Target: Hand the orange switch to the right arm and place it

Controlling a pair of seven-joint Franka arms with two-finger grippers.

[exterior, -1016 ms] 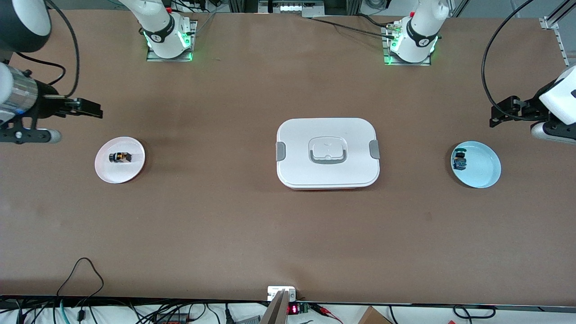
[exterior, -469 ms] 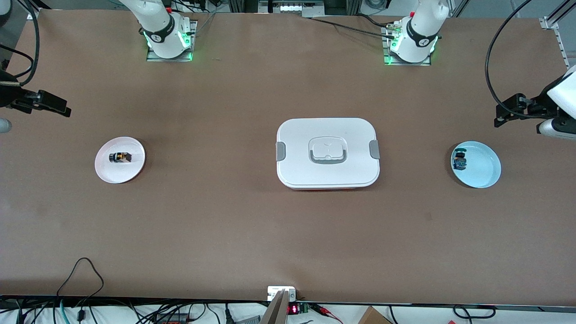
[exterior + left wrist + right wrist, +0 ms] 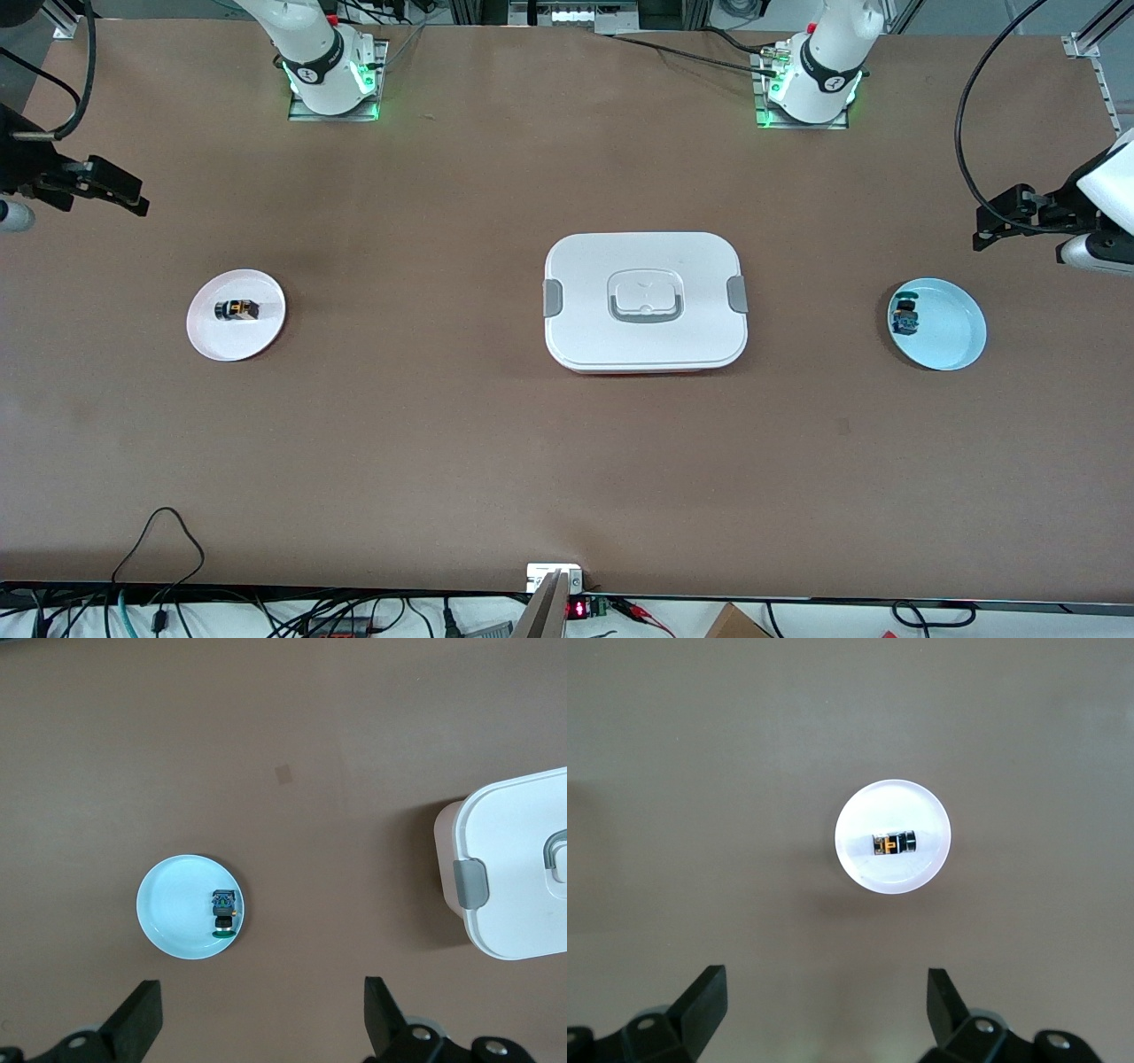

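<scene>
Orange switch (image 3: 236, 309): lying on the white plate (image 3: 266, 341), toward the right arm's end of the table.
Handling: judged light, rigid, small; best pinched across the black body.
Right tool (image 3: 824, 1010): spread, empty, over bare table near that plate.
Left tool (image 3: 261, 1019): spread, empty, near the blue plate (image 3: 168, 921).

One high camera looks down at the whole brown table (image 3: 443, 443), facing the robots, and each wrist camera looks straight down on one plate it shares.
</scene>
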